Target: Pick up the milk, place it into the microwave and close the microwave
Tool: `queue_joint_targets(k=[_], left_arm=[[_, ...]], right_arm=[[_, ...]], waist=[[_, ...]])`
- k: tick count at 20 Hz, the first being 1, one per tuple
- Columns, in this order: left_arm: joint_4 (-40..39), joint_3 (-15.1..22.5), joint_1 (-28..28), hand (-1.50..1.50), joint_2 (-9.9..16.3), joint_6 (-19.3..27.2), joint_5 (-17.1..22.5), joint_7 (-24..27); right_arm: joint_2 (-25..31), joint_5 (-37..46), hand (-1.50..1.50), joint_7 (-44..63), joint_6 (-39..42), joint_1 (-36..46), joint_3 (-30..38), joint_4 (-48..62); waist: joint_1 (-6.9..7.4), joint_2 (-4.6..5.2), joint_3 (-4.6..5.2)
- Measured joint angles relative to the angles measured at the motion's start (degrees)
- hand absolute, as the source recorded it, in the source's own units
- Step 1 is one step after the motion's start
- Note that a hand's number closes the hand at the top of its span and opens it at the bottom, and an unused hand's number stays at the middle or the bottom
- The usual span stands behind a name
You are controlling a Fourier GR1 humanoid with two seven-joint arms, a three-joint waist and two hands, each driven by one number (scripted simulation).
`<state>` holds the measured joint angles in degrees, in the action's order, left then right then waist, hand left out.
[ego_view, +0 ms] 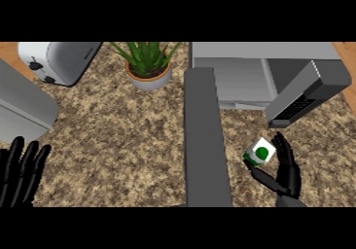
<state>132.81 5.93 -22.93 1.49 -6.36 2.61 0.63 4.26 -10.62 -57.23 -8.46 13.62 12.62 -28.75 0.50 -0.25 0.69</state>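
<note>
Currently the milk (260,153) is beside the open right hand (283,170) near the open microwave (245,80), its door (206,141) swung out so loading is possible, while the open left hand (19,172) rests at the table's (123,136) near-left edge.

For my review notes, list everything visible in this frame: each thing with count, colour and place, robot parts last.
counter: one, brown speckled stone, fills the view
microwave: one, grey, upper right, standing open
door: one, dark grey, swung out toward the robot, centre of view
control panel: one, dark grey with black keypad, right side of microwave
toaster: one, silver with black knobs, upper left
plant: one, green leaves in grey pot, top centre
grey appliance: one, left edge, cut off by view, cannot tell what
milk: one, white and green carton, right of door, beside right hand
left hand: black, lower left, open, resting
right hand: black, lower right, fingers open beside milk
</note>
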Motion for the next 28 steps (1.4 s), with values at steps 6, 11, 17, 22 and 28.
queue_joint_targets(k=[6, 11, 17, 22, 28], left_arm=[[-1.44, -0.06, 2.38, -1.5, -0.25, 0.96, -0.63, -0.43], [-1.24, 0.49, 1.64, -1.5, -0.57, 0.89, -0.69, -0.33], [-0.91, -0.31, 0.84, -1.5, -0.43, 0.79, 0.16, -0.77], [0.26, -0.53, 0.47, -1.5, -0.37, 1.01, 0.67, -2.25], [-1.63, -3.33, -1.33, -1.5, 0.09, -0.96, 2.81, 0.68]], right_arm=[[0.6, 3.08, 1.5, -3.8, -0.81, 1.23, -1.08, 2.6], [0.04, 3.92, 1.5, -4.72, 3.6, 2.06, -3.06, 1.79], [0.68, 5.92, 1.5, -5.13, 9.26, -1.91, -7.37, -3.11], [1.45, 7.17, 1.5, -3.19, 12.57, -8.17, -11.53, -11.75], [0.53, 7.17, 1.5, 1.99, 11.45, -11.12, -13.33, -23.3]], waist=[[-0.03, -0.05, 0.15], [0.04, 0.16, -0.37], [-0.35, 0.12, -0.63], [-0.63, 0.08, -0.65], [-0.51, 0.1, -0.64]])
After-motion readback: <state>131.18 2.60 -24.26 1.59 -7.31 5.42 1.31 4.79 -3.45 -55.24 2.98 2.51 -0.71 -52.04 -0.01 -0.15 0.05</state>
